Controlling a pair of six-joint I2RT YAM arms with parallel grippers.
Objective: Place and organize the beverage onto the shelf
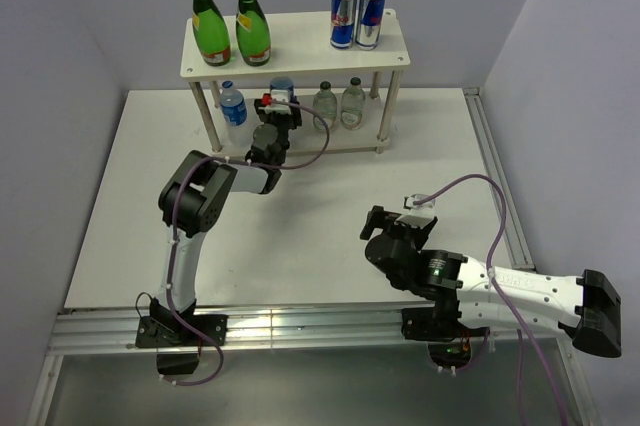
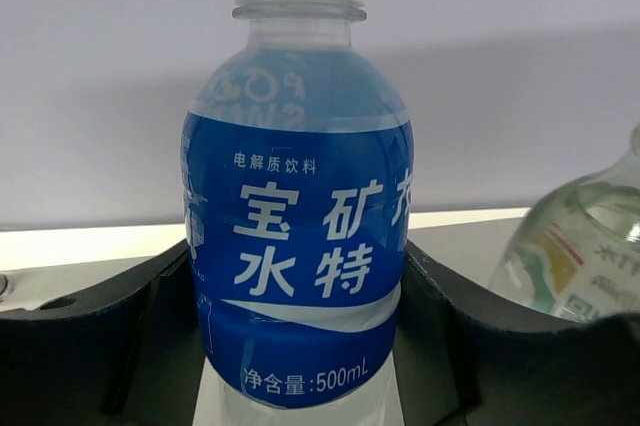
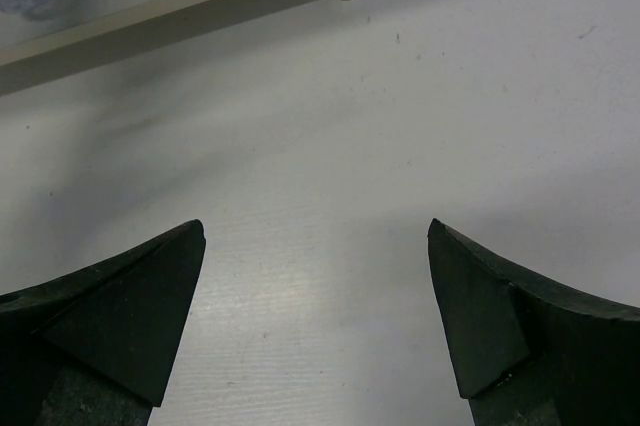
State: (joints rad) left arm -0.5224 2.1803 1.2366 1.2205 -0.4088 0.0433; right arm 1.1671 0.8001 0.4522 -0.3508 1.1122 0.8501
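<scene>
Left wrist: we list the left gripper (image 2: 300,346) clamped on a blue bottle (image 2: 300,176), mid lower board (image 1: 305,149) of the shelf (image 1: 300,41), likely to seat it beside its twin (image 1: 232,106). Also the right gripper (image 3: 315,236), jaws apart, hovers idle toward the tabletop's (image 3: 420,96) near edge.

Shelf (image 1: 300,51) at far edge of bench (image 1: 400,146). Top tier: two glass bottles (image 1: 211,26) (image 1: 251,24) left, two cans (image 1: 343,16) (image 1: 370,16) right. Lower tier, left to right: first plastic bottle (image 1: 233,106); second plastic bottle (image 1: 282,88) inside left claw (image 1: 278,106); two small bottles (image 1: 324,106) (image 1: 352,103). Right claw (image 3: 315,231) over bench, before shelf, well apart.
</scene>
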